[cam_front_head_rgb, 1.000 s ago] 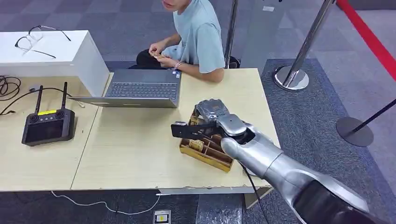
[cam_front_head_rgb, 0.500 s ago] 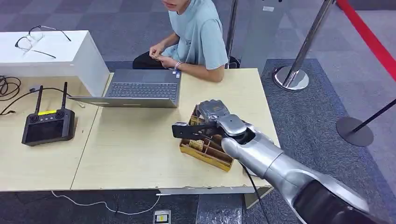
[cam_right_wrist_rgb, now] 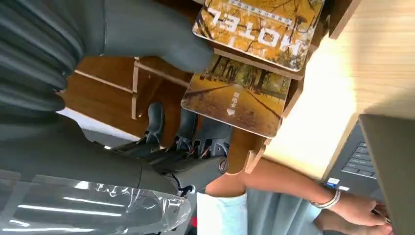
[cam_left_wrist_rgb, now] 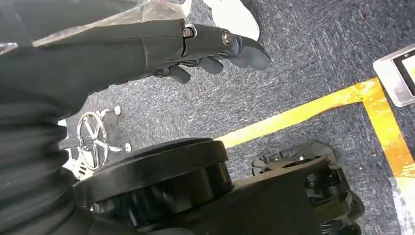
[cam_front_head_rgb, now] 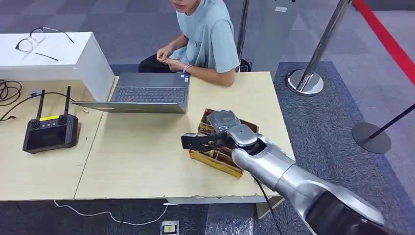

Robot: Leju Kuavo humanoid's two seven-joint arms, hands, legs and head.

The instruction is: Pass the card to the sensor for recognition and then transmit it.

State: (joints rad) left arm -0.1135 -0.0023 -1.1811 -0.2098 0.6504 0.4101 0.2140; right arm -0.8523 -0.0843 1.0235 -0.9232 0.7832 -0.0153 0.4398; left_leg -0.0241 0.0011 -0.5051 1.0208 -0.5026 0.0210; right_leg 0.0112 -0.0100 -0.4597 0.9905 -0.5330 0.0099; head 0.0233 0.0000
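Right hand (cam_front_head_rgb: 226, 131), silver-grey with a ribbed cover and dark fingers (cam_right_wrist_rgb: 188, 128), hovering over a wooden organiser tray (cam_front_head_rgb: 219, 161) of thin plywood partitions near the worktop (cam_front_head_rgb: 137, 156) edge. Thick grey thumb (cam_right_wrist_rgb: 156, 46) pressed near a glossy hotel card (cam_right_wrist_rgb: 262, 27) printed with an autumn avenue in gold and brown, "HOTEL" legible in white capitals, upside down in the right wrist view. Just beside it, under the thumb tip, a second card (cam_right_wrist_rgb: 237, 98) of the same rectangular shape with rounded corners, showing a tree-lined road, small white characters and a heart mark; its edge resting on a tray partition. Dark fingers curled below this second card; cannot tell whether either card is actually pinched. In the head view, a flat black piece (cam_front_head_rgb: 195, 142) jutting from the hand's far-left side above the tray.

Left hand (cam_left_wrist_rgb: 205, 46), matte black, fingers loosely curled in with nothing in them, hanging above speckled grey carpet (cam_left_wrist_rgb: 303, 63) crossed by a yellow tape line (cam_left_wrist_rgb: 313, 105).

Beyond the right hand, a grey laptop (cam_front_head_rgb: 147, 93) lying open on the pale wood-grain worktop, a seated person (cam_front_head_rgb: 208, 36) in a light blue T-shirt behind it.
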